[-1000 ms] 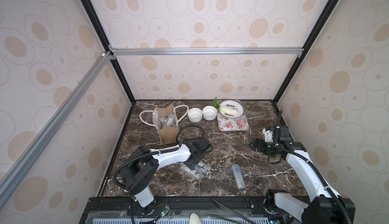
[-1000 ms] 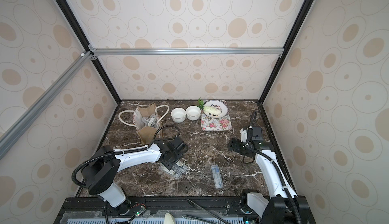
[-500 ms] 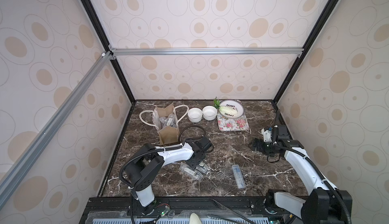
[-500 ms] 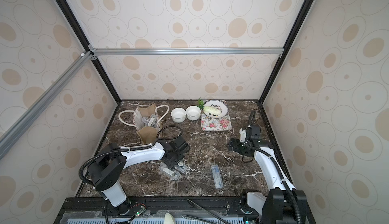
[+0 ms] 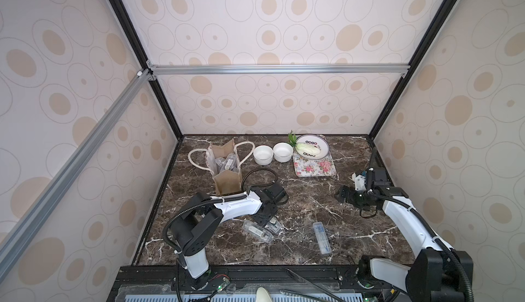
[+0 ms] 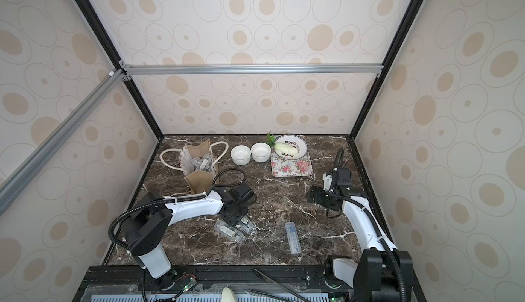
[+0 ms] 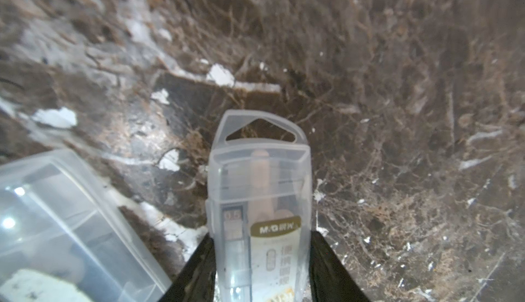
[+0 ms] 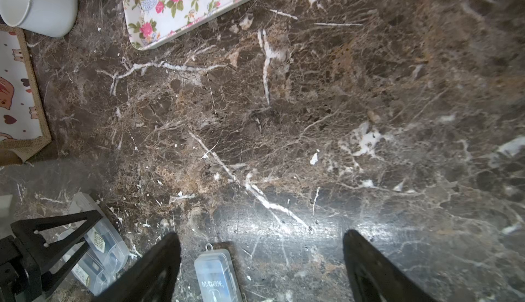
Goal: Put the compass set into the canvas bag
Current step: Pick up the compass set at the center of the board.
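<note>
Clamping a compass case (image 7: pixel 260 189) with left gripper (image 7: pixel 261 243), a finger against each long side, tab end poking out past the tips; can't tell if lifted off the table (image 7: pixel 397 87) yet. Seeing a second case (image 7: pixel 65 224) just beside those jaws, outside the grip, lying flat. Holding right gripper (image 8: pixel 261 233) spread wide and empty above bare table; spotting a third case (image 8: pixel 217 275) down on the table, framed between its jaws in the wrist view, untouched. Finding bag (image 5: pixel 228 184) well beyond the left jaws, upright, mouth open, clear cases (image 5: pixel 225 163) sticking out of it, so partly loaded by the look of it. Judging progress as midway: some sets bagged, one in grip, two loose. Left to do: lift gripped case, carry over bag mouth, release, then repeat for the other two. Watching for slick plastic slipping in the pinch and rope handles (image 5: pixel 190 158) snagging on approach.
</note>
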